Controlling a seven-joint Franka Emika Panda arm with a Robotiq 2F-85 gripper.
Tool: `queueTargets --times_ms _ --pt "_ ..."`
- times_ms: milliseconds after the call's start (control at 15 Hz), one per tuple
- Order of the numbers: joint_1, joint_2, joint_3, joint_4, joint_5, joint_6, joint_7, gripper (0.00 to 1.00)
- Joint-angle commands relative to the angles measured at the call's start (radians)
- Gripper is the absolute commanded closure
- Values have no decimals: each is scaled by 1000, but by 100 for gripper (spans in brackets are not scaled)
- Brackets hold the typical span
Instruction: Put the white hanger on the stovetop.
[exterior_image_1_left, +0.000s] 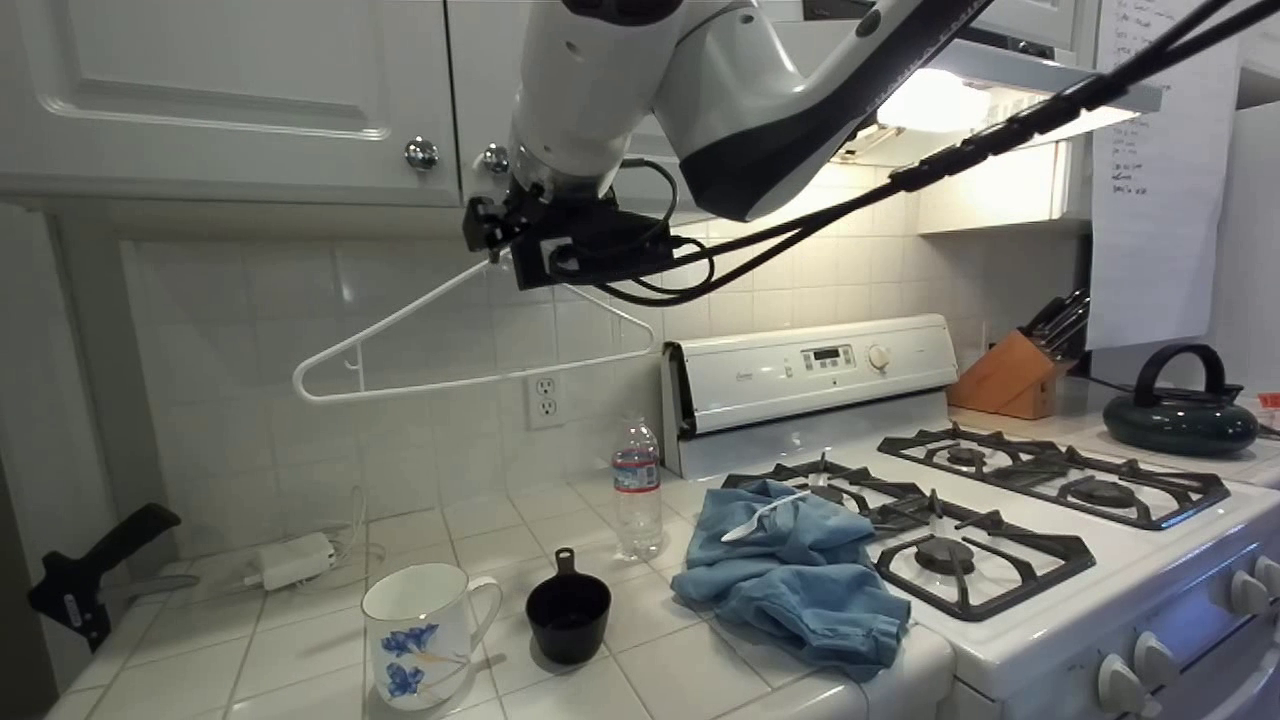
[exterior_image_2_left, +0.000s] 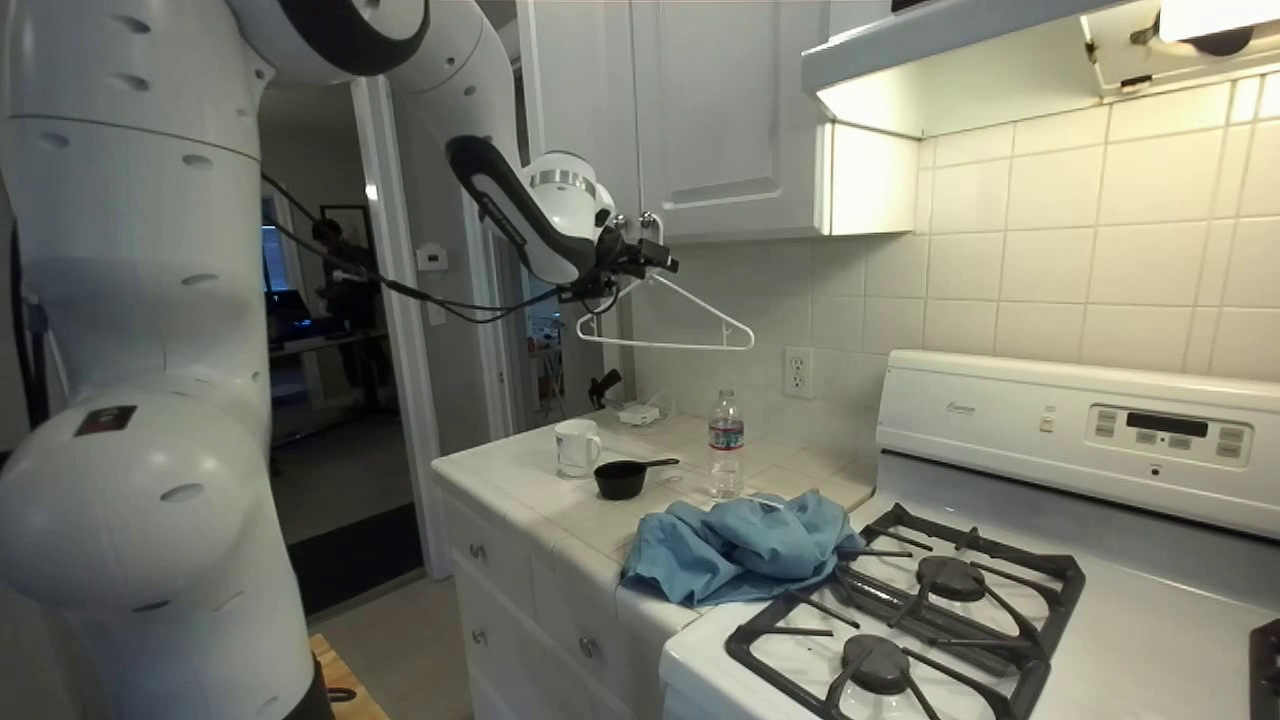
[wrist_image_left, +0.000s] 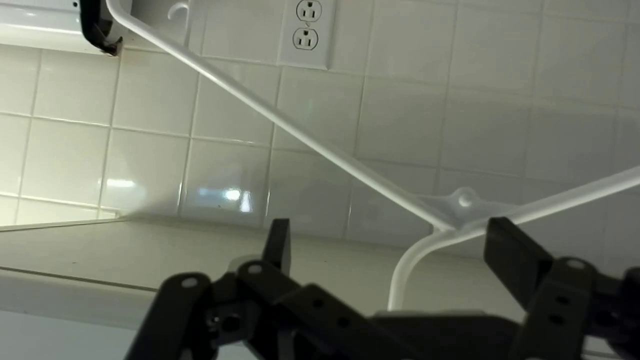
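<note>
The white hanger hangs below the upper cabinets, above the tiled counter; it also shows in an exterior view. Its hook top rises near the cabinet knobs, but I cannot tell exactly how it rests there. My gripper is open, fingers wide apart. In the wrist view the hanger has its hook neck between the fingers, close to the right one; contact is unclear. In an exterior view the gripper covers the hook. The stovetop stands right of the counter with black grates.
A blue cloth with a white spoon lies across the counter and stove edge. A bottle, black cup and flowered mug stand on the counter. A range hood overhangs the stove. A kettle stands beyond it.
</note>
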Motion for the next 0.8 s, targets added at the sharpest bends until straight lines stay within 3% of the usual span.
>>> queueTargets --times_ms 0,400,467,533,600,733 --pt "17 32 8 47 -25 -33 52 0" --pt "34 57 7 84 -31 -71 95 0" --pt "175 52 -141 94 -8 -65 101 6" --pt "201 58 -166 102 -6 -67 105 26" --pt "126 71 -81 106 -26 -83 116 30" --pt "155 80 -100 117 -28 -94 130 36"
